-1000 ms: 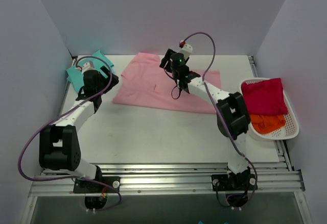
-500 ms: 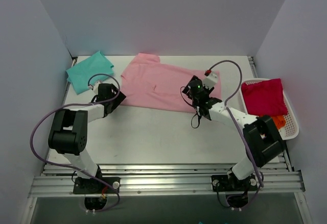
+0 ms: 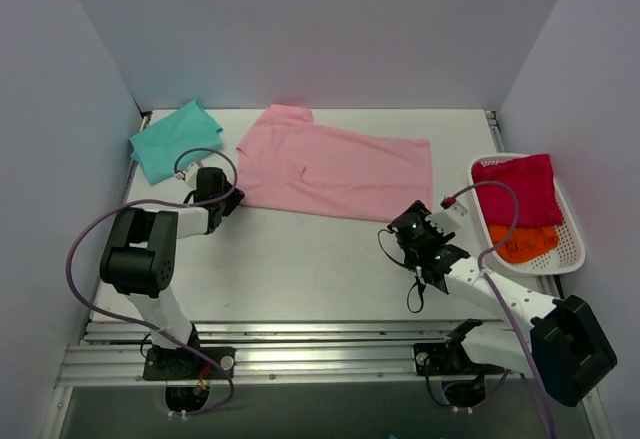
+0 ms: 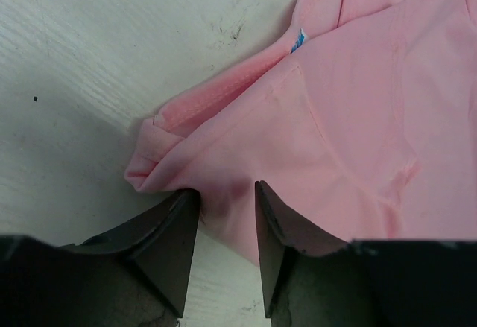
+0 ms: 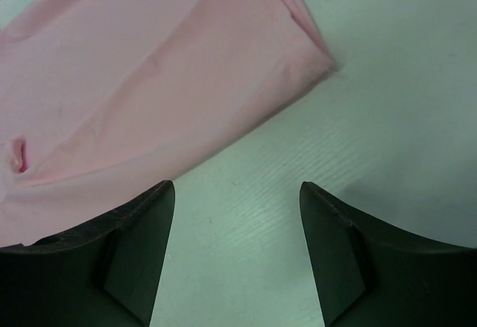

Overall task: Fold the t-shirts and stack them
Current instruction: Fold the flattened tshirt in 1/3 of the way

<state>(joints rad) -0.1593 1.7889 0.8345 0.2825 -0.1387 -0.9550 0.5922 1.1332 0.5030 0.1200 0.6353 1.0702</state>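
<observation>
- The pink shirt (image 3: 335, 174) lies flat on the far half of the worktop (image 3: 300, 269). Its long axis runs left to right, slanting a little nearer toward the right end.
- The teal shirt (image 3: 172, 141) sits folded in the far-left corner, apart from the pink one.
- The left pincer (image 4: 225, 193) is at the shirt's near-left corner. Its 2 fingers are drawn partway together with the hem between them. Whether they bite the cloth yet I cannot tell.
- The right pincer (image 5: 237, 189) is spread wide over bare worktop and holds nothing.
- In the right wrist view, the shirt's near-right corner lies just ahead of the fingertips, with the cloth spreading away to the left. The near hem cuts diagonally across that view.
- My reading: each arm is matched to its own near corner. The right one has only a short reach forward before it can pinch.
- A basket (image 3: 570, 249) with red and orange clothes sits at the right edge.
</observation>
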